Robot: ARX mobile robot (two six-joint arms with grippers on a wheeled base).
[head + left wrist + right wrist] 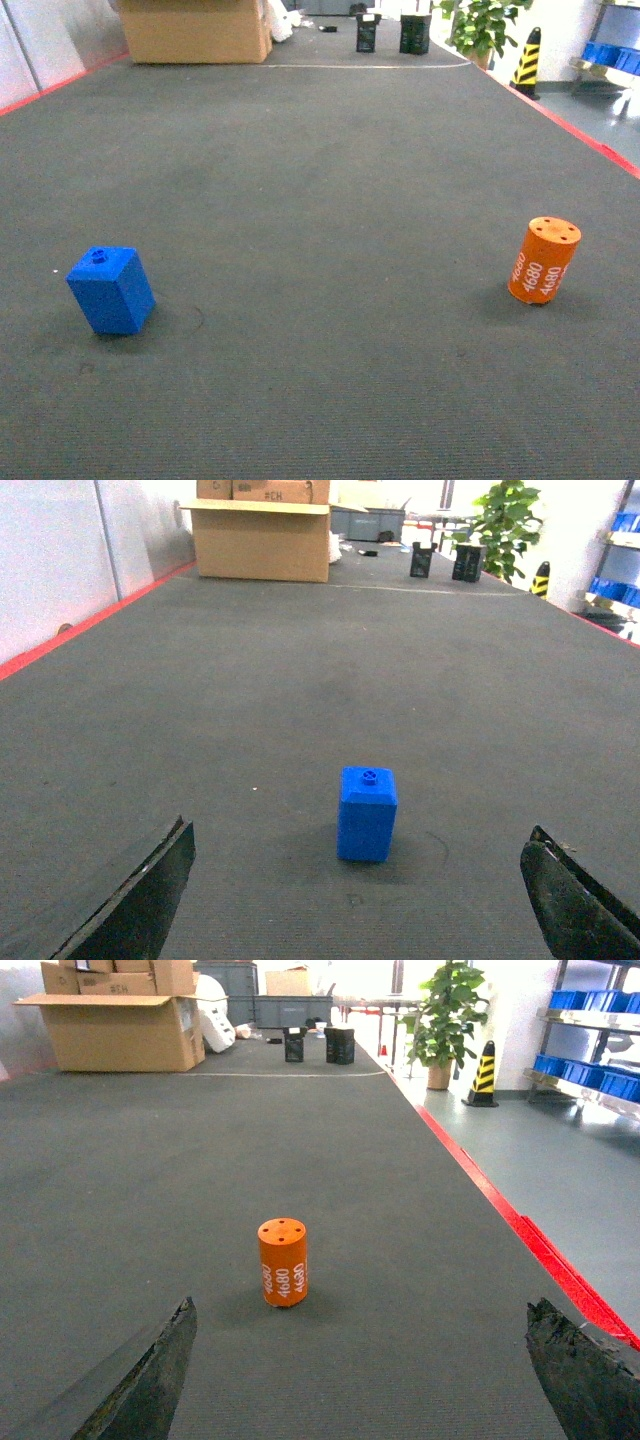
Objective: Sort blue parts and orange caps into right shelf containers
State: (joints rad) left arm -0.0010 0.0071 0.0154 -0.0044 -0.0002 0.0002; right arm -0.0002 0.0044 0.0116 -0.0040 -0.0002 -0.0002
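Observation:
A blue part (110,290), a small block with its stud on top, stands on the dark grey mat at the left. An orange cap (543,261) printed "4680" stands upright at the right. In the left wrist view the blue part (367,813) sits ahead of my left gripper (358,905), which is open and empty. My right gripper (360,1385) is open and empty too, with the orange cap (283,1262) ahead and slightly left of centre. Far to the right, across the floor, a metal shelf (590,1022) carries blue containers (612,1082). Neither gripper shows in the head view.
A red strip (570,125) marks the mat's right edge, with grey floor beyond. At the far end are a cardboard box (195,30), two black objects (415,33), a potted plant (480,25) and a striped cone (527,60).

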